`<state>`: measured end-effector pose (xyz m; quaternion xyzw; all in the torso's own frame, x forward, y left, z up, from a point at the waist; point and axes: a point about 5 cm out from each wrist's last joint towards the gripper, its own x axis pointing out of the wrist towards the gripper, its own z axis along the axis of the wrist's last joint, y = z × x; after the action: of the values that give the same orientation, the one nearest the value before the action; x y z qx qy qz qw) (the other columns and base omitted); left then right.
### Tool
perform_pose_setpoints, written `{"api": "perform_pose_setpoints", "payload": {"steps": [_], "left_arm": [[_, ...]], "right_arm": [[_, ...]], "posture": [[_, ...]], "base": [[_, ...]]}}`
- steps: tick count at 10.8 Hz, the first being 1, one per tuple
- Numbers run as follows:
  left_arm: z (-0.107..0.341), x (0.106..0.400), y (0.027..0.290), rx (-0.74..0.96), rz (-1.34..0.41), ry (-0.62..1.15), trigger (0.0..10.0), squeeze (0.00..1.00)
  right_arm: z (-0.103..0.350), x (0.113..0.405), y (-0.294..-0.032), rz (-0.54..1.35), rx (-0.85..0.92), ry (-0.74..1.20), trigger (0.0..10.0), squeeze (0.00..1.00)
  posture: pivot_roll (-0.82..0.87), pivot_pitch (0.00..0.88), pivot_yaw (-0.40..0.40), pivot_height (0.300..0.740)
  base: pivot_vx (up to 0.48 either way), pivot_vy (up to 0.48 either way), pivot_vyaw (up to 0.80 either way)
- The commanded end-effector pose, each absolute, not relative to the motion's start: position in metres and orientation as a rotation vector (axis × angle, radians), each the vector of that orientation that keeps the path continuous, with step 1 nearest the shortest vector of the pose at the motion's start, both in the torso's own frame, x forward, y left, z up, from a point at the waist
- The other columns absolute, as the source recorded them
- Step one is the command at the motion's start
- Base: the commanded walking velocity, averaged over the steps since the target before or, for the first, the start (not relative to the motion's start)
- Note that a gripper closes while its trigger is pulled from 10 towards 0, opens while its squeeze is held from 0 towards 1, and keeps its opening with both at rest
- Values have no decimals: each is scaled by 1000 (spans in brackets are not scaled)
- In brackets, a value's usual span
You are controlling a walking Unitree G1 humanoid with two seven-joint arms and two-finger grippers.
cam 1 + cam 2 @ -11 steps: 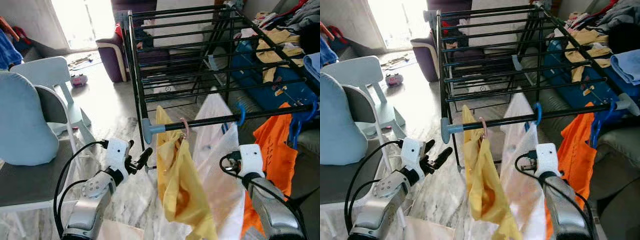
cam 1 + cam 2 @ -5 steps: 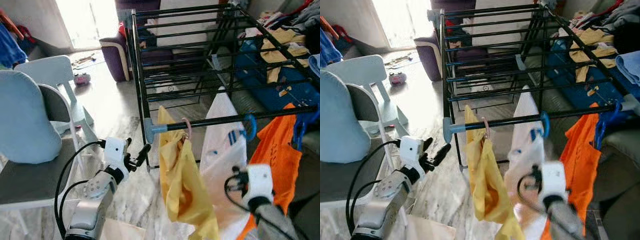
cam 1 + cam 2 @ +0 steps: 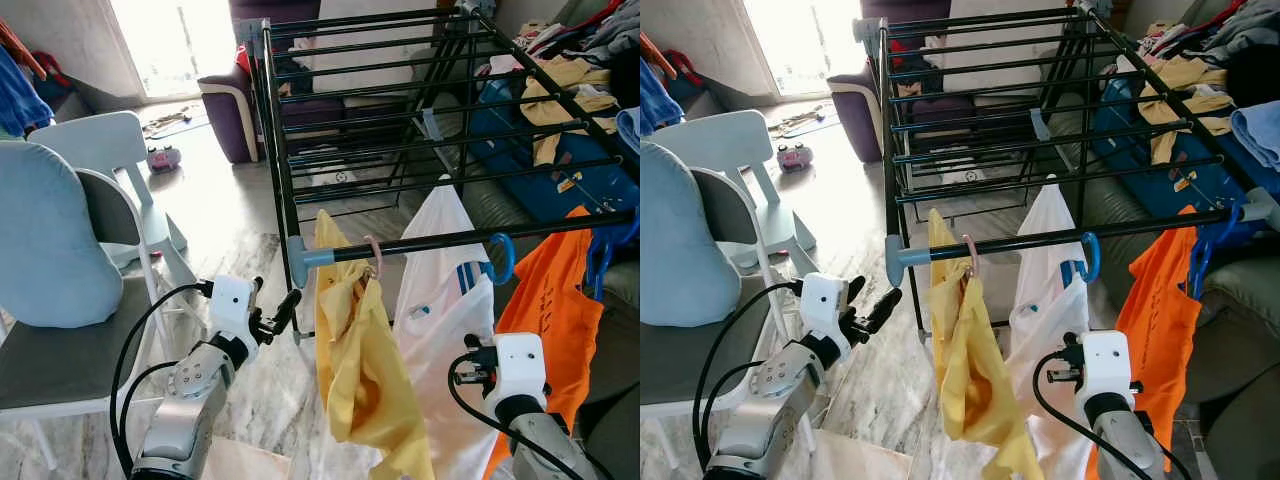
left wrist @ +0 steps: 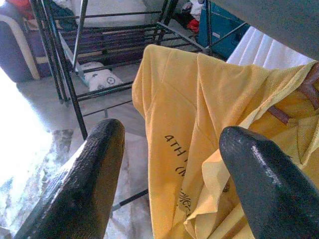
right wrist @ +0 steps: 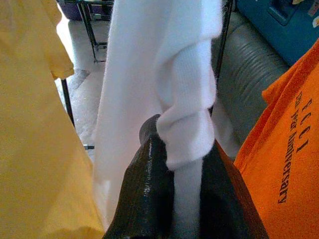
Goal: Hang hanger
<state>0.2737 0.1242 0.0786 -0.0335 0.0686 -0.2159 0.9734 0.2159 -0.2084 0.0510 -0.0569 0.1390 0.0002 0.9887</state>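
Left eye view: a black drying rack (image 3: 400, 130) stands on the marble floor (image 3: 230, 250). Its front rail (image 3: 440, 240) carries 2 garments. A yellow shirt (image 3: 360, 370) hangs from a pink hanger hook (image 3: 372, 254) near the rail's grey end cap (image 3: 298, 258). A white shirt (image 3: 445, 330) is held beside it on a blue hanger (image 3: 503, 256). An orange shirt (image 3: 555, 310) hangs at the right end. The left claw (image 3: 278, 315) sits below and left of the end cap, over open floor, touching nothing. A grey chair (image 3: 70, 290) stands well apart on the left.

Right eye view: the right claw's white wrist housing (image 3: 1105, 372) sits low, against the white shirt's lower part.

Left wrist view: the left claw's fingers (image 4: 84, 174) are spread wide and empty, facing the yellow shirt.

Right wrist view: the right claw (image 5: 183, 194) is narrow, pinching a fold of the white shirt between its 2 fingers (image 5: 149, 194).
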Motion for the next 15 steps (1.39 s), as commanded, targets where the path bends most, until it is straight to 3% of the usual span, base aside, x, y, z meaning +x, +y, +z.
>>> {"api": "perform_pose_setpoints", "payload": {"steps": [1,11,15], "left_arm": [[77,274,127,-51,-427,141,10000,0],[77,279,127,-44,-425,142,10000,0],[82,297,130,-26,-393,110,10000,0]], "right_arm": [[63,220,-206,8,-116,211,10000,0],[64,228,-205,-1,-115,205,10000,0],[58,252,-214,-62,-87,228,10000,0]], "posture": [[-155,0,62,740],[-157,0,65,740],[-141,0,70,740]], "base": [[0,0,0],[-385,0,0],[-401,0,0]]}}
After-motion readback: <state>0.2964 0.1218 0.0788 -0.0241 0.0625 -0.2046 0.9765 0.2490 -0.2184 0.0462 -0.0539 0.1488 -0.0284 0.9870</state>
